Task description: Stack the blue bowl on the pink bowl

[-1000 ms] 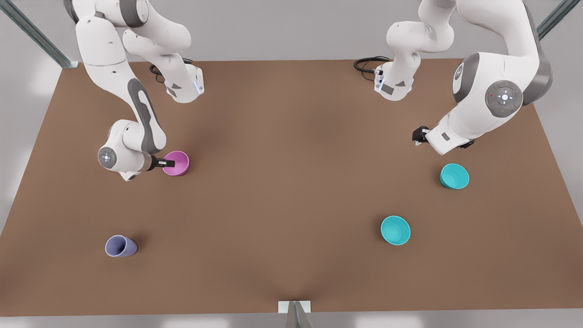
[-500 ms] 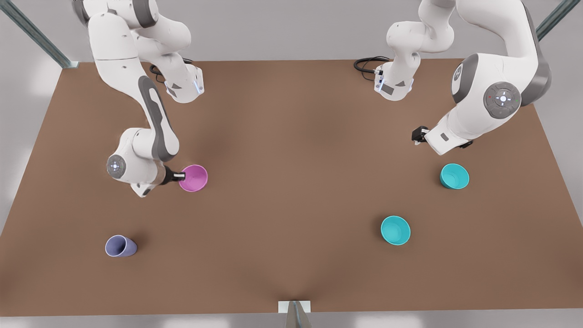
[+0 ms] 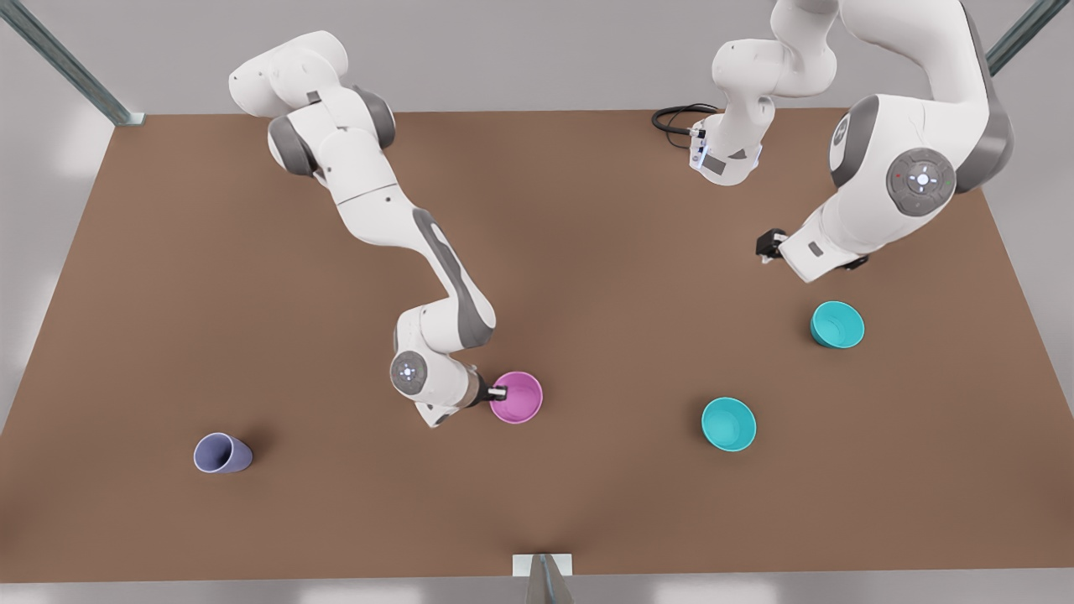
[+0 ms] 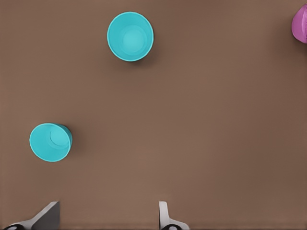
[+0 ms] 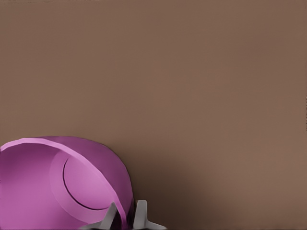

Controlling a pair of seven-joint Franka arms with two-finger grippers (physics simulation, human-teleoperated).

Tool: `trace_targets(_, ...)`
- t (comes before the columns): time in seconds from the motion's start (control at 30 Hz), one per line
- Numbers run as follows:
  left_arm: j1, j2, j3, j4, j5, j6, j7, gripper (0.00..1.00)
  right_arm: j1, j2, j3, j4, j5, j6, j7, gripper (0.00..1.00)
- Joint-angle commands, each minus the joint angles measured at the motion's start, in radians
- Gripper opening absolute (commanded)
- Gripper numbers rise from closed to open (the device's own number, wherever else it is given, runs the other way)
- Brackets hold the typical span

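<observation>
The pink bowl point(image 3: 520, 398) hangs just above the table's middle, gripped at its rim by my right gripper point(image 3: 499, 392), the arm on the front view's left. In the right wrist view the fingers point(image 5: 139, 213) pinch the pink bowl's point(image 5: 48, 187) wall. Two alike blue bowls stand upright on the front view's right, one point(image 3: 728, 424) nearer the front edge, the other point(image 3: 837, 325) farther back. My left gripper point(image 3: 768, 247) hovers open above the table behind the farther one. The left wrist view shows both blue bowls point(image 4: 130, 36) point(image 4: 50, 142) and the pink bowl's edge point(image 4: 301, 24).
A lavender-blue cup point(image 3: 222, 454) stands upright at the front left of the brown table point(image 3: 587, 252). A black cable point(image 3: 675, 117) coils at the back edge by an arm's base.
My right gripper has carried the pink bowl from the front view's left to the table's middle and nearer the front edge. My left gripper has barely shifted.
</observation>
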Motion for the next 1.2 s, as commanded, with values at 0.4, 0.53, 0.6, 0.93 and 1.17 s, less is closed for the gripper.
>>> trace_targets(0.4,0.152,0.521,0.01,0.41,0.023,0.128,-0.019,1.0,-0.317,-0.321,-0.194,0.14,-0.495,-0.731,-0.939,1.0)
trace_targets(0.53,0.207,0.739,0.007,0.451,-0.084,0.363,0.16,1.0,-0.319,-0.484,-0.197,0.208,-0.497,-0.831,-0.935,1.0)
trace_targets(0.6,0.202,0.799,-0.016,0.451,-0.098,0.475,0.19,1.0,-0.319,-0.545,-0.209,0.207,-0.497,-0.957,-0.801,1.0)
trace_targets(0.93,0.192,0.893,-0.051,0.43,-0.135,0.612,0.173,1.0,-0.403,-0.843,0.01,-0.191,-0.621,-0.797,-0.491,1.0)
trace_targets(1.17,0.185,0.891,-0.049,0.373,-0.144,0.607,0.128,0.53,-0.409,-0.818,0.003,-0.191,-0.619,-0.81,-0.488,1.0)
